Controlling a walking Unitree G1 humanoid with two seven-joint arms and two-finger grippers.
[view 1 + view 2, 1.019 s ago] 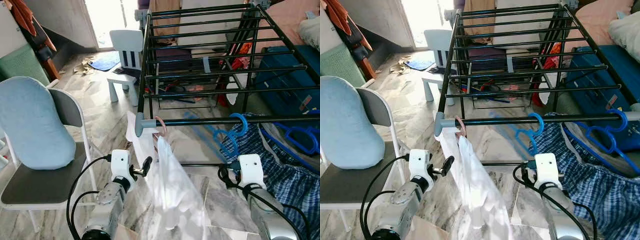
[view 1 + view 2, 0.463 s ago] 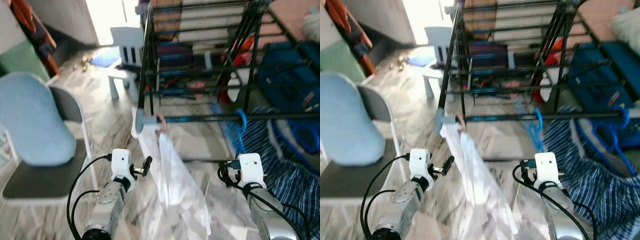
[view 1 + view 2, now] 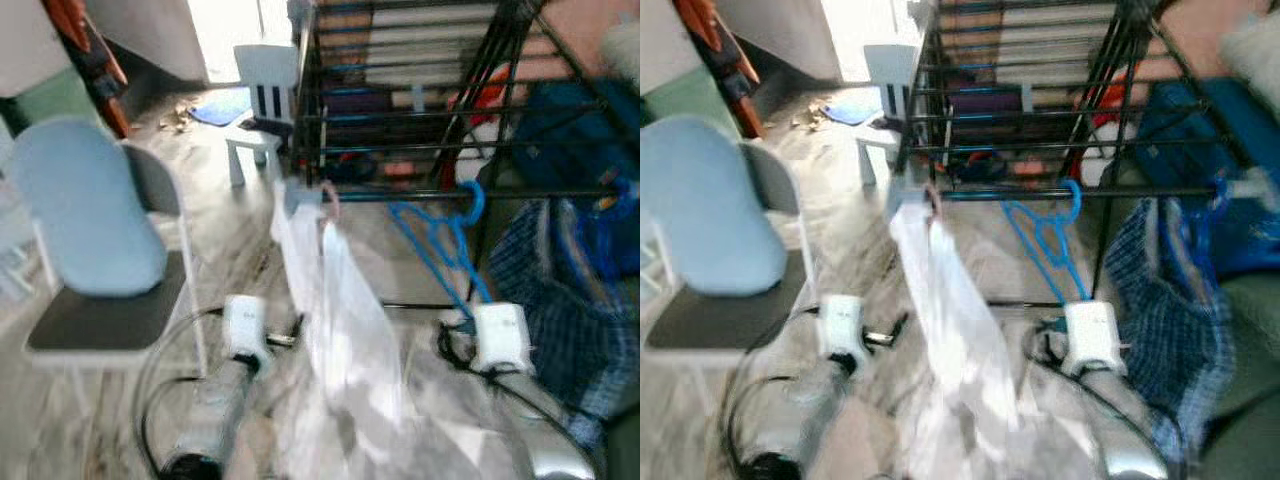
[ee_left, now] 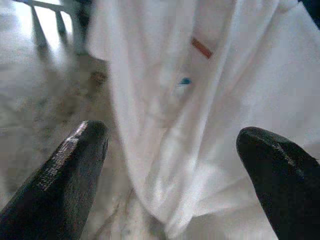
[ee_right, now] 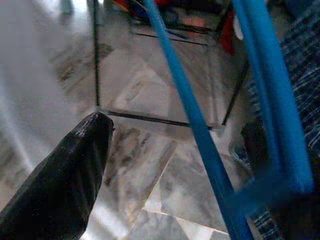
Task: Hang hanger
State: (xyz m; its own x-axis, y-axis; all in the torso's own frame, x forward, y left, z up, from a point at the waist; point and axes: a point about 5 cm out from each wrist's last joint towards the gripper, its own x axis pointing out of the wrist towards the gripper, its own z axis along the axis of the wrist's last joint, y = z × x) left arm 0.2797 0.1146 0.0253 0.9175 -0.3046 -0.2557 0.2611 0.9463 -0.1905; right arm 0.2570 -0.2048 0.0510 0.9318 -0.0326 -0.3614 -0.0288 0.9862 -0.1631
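A blue hanger (image 3: 447,248) hooks over the front rail of the black drying rack (image 3: 420,100) and slopes down toward my right gripper (image 5: 177,127). That gripper is open, and the hanger's blue bars (image 5: 200,135) pass between its spread fingers. Near the rail's left end, a white garment (image 3: 345,310) hangs from a pink hook (image 3: 327,198). My left gripper (image 4: 170,165) is open and low, with the white cloth (image 4: 200,115) just ahead of its fingers (image 4: 65,170). Both eye views are blurred.
A grey folding chair with a light blue cushion (image 3: 90,230) stands to my left. A small white chair (image 3: 265,90) is beyond it by the rack. A blue plaid garment (image 3: 550,290) hangs at the right over blue bags. Marble floor lies underfoot.
The whole picture has shifted and blurred, so the camera has moved. The rack's front rail now sits higher in view. Both arms have moved and both grippers stay open.
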